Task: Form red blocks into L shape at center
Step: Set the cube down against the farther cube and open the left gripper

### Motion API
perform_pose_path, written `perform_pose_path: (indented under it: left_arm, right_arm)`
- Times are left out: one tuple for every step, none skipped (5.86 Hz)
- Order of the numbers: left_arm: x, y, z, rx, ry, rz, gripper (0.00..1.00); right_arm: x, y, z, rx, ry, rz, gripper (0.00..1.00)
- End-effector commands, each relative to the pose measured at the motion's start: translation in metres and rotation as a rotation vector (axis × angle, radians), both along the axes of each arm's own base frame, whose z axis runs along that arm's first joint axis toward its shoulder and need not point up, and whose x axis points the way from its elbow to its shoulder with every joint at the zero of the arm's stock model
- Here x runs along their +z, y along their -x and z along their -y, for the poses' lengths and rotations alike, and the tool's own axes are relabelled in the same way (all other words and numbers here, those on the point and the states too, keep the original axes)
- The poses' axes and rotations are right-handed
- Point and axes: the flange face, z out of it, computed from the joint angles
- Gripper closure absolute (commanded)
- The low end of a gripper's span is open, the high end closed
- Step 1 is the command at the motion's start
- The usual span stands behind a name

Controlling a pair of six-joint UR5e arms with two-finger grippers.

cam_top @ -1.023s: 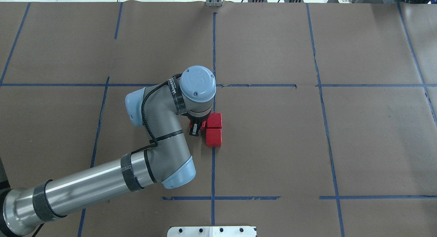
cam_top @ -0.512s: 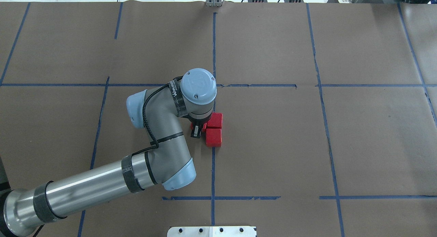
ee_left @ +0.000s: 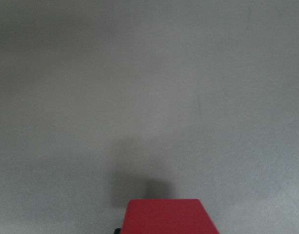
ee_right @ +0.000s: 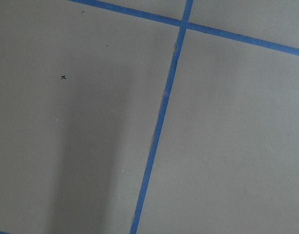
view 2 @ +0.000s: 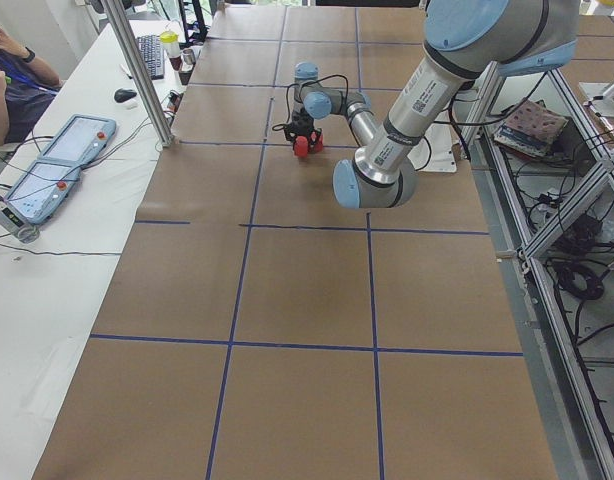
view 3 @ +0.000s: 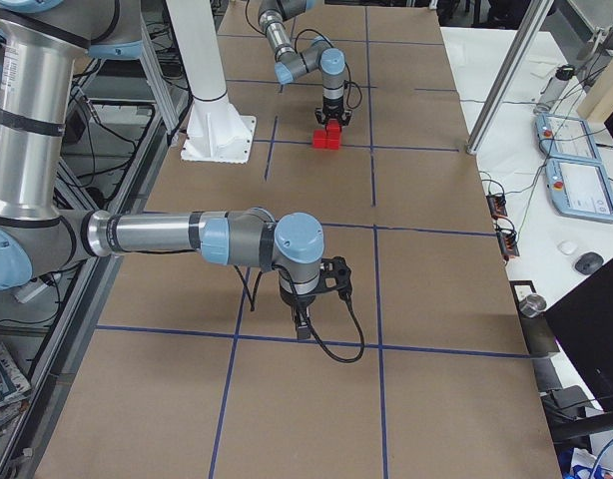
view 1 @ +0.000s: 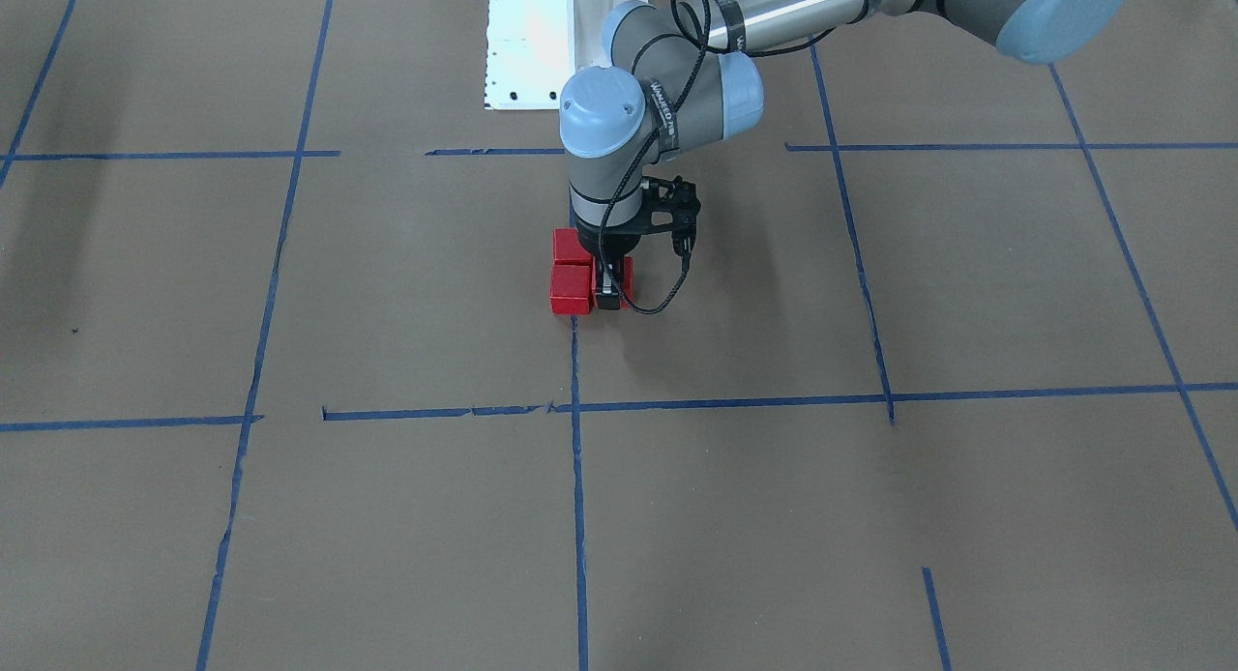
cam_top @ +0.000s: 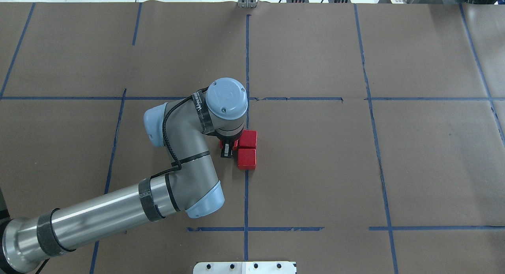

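First, from across the desk (view 1: pixel 1016 516), the left tool (view 1: pixel 609 284) stands upright over the middle square (view 1: pixel 406 284), clenched on 1 of the 3 red blocks (view 1: pixel 571 290). The held block (view 1: pixel 627 273) shows only as a red sliver beside the front finger. The other 2 touch each other in a short row on the blue tape line (view 1: pixel 576 478) that splits the square.

From overhead, those 2 lie about midway between the desk's edges, the row running from the robot's edge toward the far edge. The held block sits just beside the farther one, on the side toward the desk's left edge, mostly hidden under the left arm (cam_top: pixel 98 218). Whether it touches its neighbour or rests on the paper cannot be told.

From the left end, the left arm reaches away to its tool, small and far, with red showing under it.

From the right end, the right tool (view 3: pixel 303 327) hangs pointing down over a tape line near the desk's right end, well apart from the blocks. Whether it is released or clenched cannot be told.

On the left wrist camera, the top of 1 red block fills the bottom edge, with bare paper beyond.

On the right wrist camera, only paper and crossing tape lines show.
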Motion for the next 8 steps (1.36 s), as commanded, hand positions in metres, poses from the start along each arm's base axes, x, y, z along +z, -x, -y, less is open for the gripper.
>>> perform_pose_path:
  left_arm:
    - [0.0031,0.0001,0.0013,-0.008,0.007,0.001,0.80]
    - [0.0056,-0.0019,0.0011,-0.008,0.010,0.005,0.80]
    - [0.0063,-0.0023,0.0013,-0.007,0.010,0.006,0.80]
    - [0.0063,-0.0023,0.0013,-0.007,0.010,0.006,0.78]
    - [0.0051,-0.0023,0.0013,-0.007,0.009,0.005,0.77]
    - [0.0049,-0.0023,0.0014,-0.009,0.008,0.004,0.77]
    - [0.0030,-0.0024,0.0015,-0.011,0.004,-0.008,0.77]
    - [0.0086,-0.0074,0.0028,-0.033,0.024,-0.014,0.77]
  right_arm:
    - [-0.0002,0.0001,0.0001,0.000,-0.001,-0.001,0.00]
    - [0.0006,0.0001,0.0000,0.000,0.001,-0.001,0.00]
    - [0.0006,-0.0005,-0.0001,0.001,0.001,-0.001,0.00]
    - [0.0007,0.0001,-0.0001,0.000,0.002,-0.001,0.00]
    - [0.0006,-0.0005,-0.0001,0.001,0.001,-0.001,0.00]
    - [0.0006,0.0001,0.0000,0.000,0.001,-0.001,0.00]
    - [0.0007,0.0001,-0.0001,0.000,0.002,-0.001,0.00]
    - [0.0006,0.0001,0.0000,-0.001,0.000,-0.001,0.00]
